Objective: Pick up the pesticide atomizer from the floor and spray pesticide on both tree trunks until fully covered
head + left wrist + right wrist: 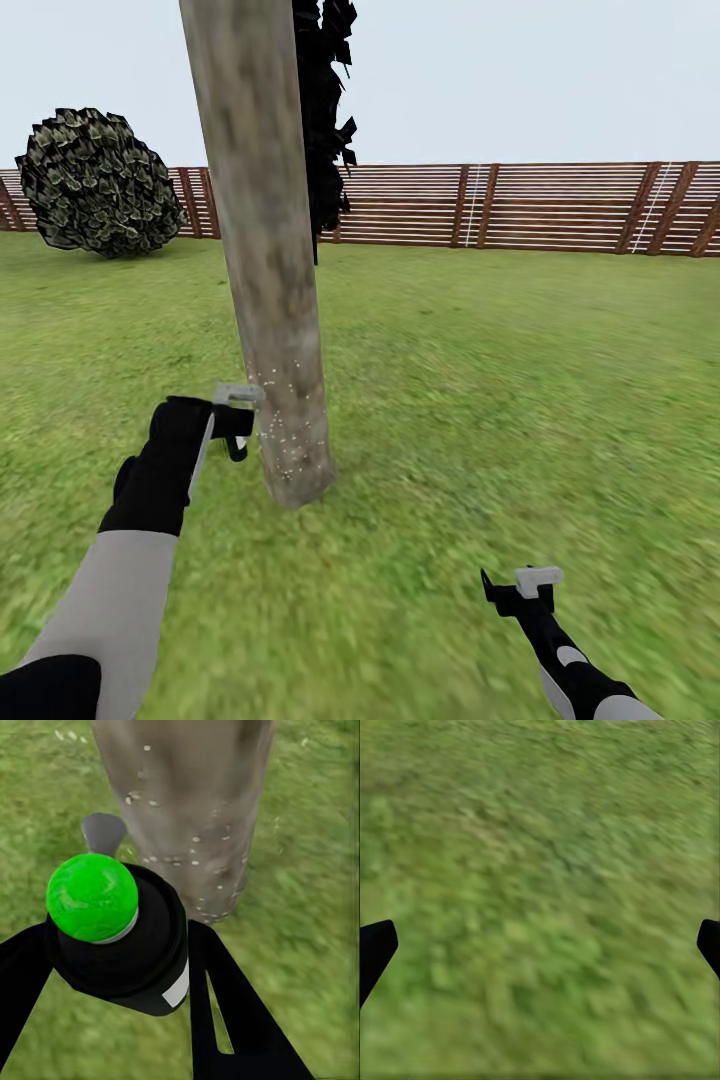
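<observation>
A thick grey-tan tree trunk [265,250] rises from the lawn just ahead, slightly left of centre. White pesticide specks [290,425] dot its lower part, seen close up as white pesticide specks [187,851] on the tree trunk [187,795]. My left gripper [237,430] hangs right beside the trunk's base, shut on the pesticide atomizer [124,937], a black bottle with a green top and white label, pointed at the trunk. Low at the right, my right gripper [515,585] is open over bare grass, its fingertips [375,949] wide apart.
A round dark bush [98,182] stands at the back left. A brown slat fence [520,205] closes the lawn behind. Dark leaves [325,110] hang behind the trunk. Open grass [520,400] spreads to the right.
</observation>
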